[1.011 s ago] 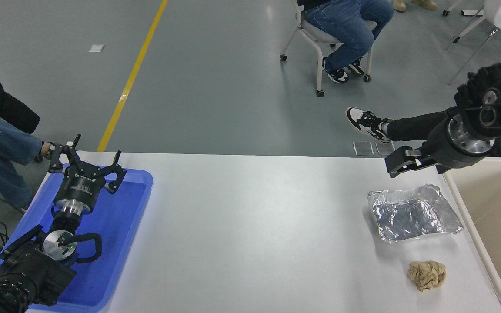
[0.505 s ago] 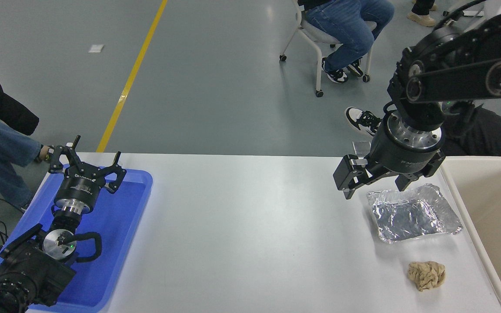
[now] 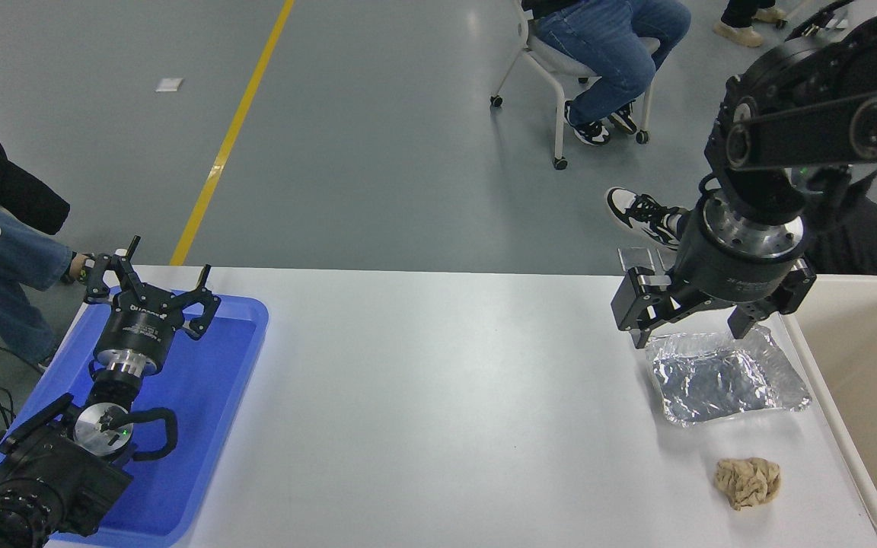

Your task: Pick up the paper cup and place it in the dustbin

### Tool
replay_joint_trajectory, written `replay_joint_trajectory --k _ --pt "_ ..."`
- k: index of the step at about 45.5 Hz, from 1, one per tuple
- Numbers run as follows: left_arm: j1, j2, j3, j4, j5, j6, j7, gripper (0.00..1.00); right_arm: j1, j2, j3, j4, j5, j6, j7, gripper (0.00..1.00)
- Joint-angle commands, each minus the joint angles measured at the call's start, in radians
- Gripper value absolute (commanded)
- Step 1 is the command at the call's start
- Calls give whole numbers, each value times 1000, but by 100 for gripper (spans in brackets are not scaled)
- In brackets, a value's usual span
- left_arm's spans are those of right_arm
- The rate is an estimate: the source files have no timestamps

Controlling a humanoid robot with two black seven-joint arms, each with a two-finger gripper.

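Your right gripper [image 3: 693, 329] hangs with its jaws spread apart and nothing between them, pointing down over the far edge of the crinkled foil tray [image 3: 728, 377]. Look around it and you find no paper cup: none on the desk [image 3: 438, 411], none in the jaws. What you can see of the dustbin [image 3: 823, 380], at the desk's right end just beside the foil tray, shows a bare cream wall only, and most of its inside is cut off by the picture's edge, so you cannot tell whether the cup lies in there. Judging by the empty jaws next to the bin, the drop is probably done, though nothing here proves it. A crumpled tan paper ball [image 3: 747, 482] lies nearer you, apart from the tray. Your left gripper [image 3: 151, 289] is parked over the blue tray [image 3: 233, 358] at the lower left, jaws spread, holding nothing.
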Motion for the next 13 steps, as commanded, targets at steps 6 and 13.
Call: replay_joint_trajectory --k 6,13 --pt "0 0 0 2 0 0 -1 100 -49 -48 -17 -12 -12 -5 0 100" --pt "0 0 0 -1 0 0 -1 100 -60 -78 -12 -20 -16 -5 0 100"
